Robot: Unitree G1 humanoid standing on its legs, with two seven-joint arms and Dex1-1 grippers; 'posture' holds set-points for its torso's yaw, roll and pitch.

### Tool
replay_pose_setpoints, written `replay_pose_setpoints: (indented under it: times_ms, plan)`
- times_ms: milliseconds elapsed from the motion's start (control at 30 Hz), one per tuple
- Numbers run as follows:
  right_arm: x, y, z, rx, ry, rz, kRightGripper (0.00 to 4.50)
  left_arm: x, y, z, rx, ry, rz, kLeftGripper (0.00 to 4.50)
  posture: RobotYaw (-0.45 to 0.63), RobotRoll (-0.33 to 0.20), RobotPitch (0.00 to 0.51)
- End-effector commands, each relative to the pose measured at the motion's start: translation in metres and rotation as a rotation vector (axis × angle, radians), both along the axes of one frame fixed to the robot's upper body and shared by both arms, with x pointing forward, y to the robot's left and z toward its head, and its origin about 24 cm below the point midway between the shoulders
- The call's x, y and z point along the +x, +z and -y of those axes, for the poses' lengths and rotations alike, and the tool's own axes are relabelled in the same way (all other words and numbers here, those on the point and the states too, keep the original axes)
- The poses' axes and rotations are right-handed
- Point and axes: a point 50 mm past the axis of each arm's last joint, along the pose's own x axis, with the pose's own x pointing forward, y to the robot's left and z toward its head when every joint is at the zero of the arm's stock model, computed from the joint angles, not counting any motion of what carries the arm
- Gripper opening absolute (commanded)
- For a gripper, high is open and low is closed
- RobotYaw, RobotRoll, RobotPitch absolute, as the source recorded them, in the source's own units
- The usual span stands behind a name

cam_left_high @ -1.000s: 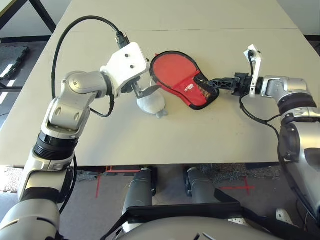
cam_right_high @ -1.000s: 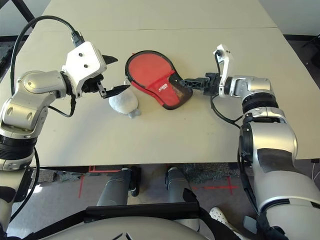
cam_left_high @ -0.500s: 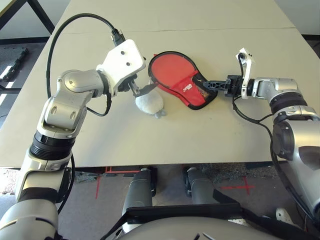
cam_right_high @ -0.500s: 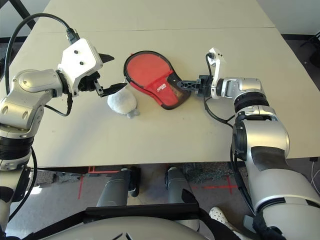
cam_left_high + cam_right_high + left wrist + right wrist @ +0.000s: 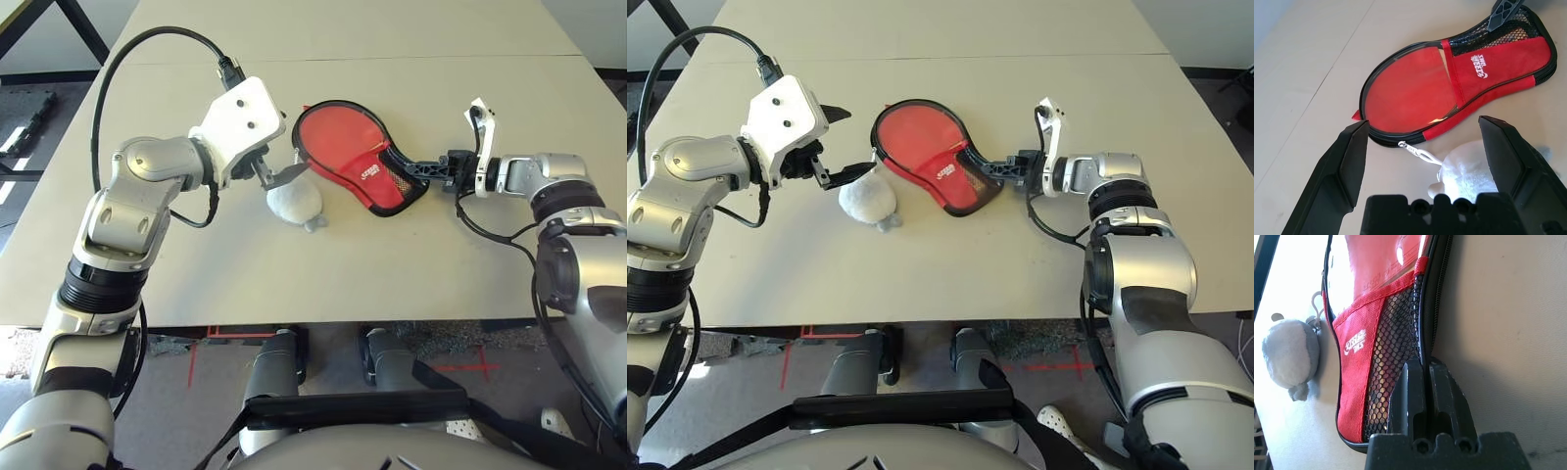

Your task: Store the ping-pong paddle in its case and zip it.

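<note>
Lying mid-frame in the eye views, the case (image 5: 364,168) is seen with the paddle (image 5: 1405,95) already inside it; the red rubber face shows through the unzipped round end, while the handle sits under the mesh pocket at the narrow end. The right gripper (image 5: 1425,387) is pressed together on the case's black zipper edging at that narrow end, right of centre in the eye views, apparently to pin the pouch so it cannot slide when the zip is drawn. The left gripper (image 5: 1425,147) is held with its fingers wide apart, poised well above the silver zip pull (image 5: 1418,152), which lies at the round end's rim at centre-left of the eye views. A white-grey plush lump (image 5: 296,203) is attached to that pull by a clip and rests on the table (image 5: 392,274) just beside the case, slightly toward the bottom of the frame. Insertion is judged done; zipping is judged not yet begun. The plush could get in the way of a clean pinch on the pull.
</note>
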Motion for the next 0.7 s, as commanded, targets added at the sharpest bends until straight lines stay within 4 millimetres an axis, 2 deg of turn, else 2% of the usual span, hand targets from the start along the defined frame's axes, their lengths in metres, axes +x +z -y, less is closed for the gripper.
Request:
replay_pose_setpoints:
  times_ms: [33, 467, 600, 700]
  plan:
    - [-0.008, -0.009, 0.011, 0.007, -0.019, -0.062, 0.03, -0.001, -0.004, 0.002, 0.001, -0.011, -0.006, 4.50, 0.19, 0.000, 0.211]
    - [-0.037, -0.003, 0.054, 0.052, -0.047, -0.093, 0.03, 0.005, -0.011, 0.009, -0.006, -0.041, -0.014, 4.50, 0.12, 0.000, 0.212]
    - [-0.057, -0.001, 0.069, 0.068, -0.056, -0.114, 0.03, 0.008, -0.011, 0.012, -0.011, -0.059, -0.013, 4.50, 0.10, 0.000, 0.213]
    - [-0.072, 0.001, 0.073, 0.078, -0.044, -0.123, 0.03, 0.010, -0.013, 0.014, -0.014, -0.072, -0.015, 4.50, 0.08, 0.000, 0.214]
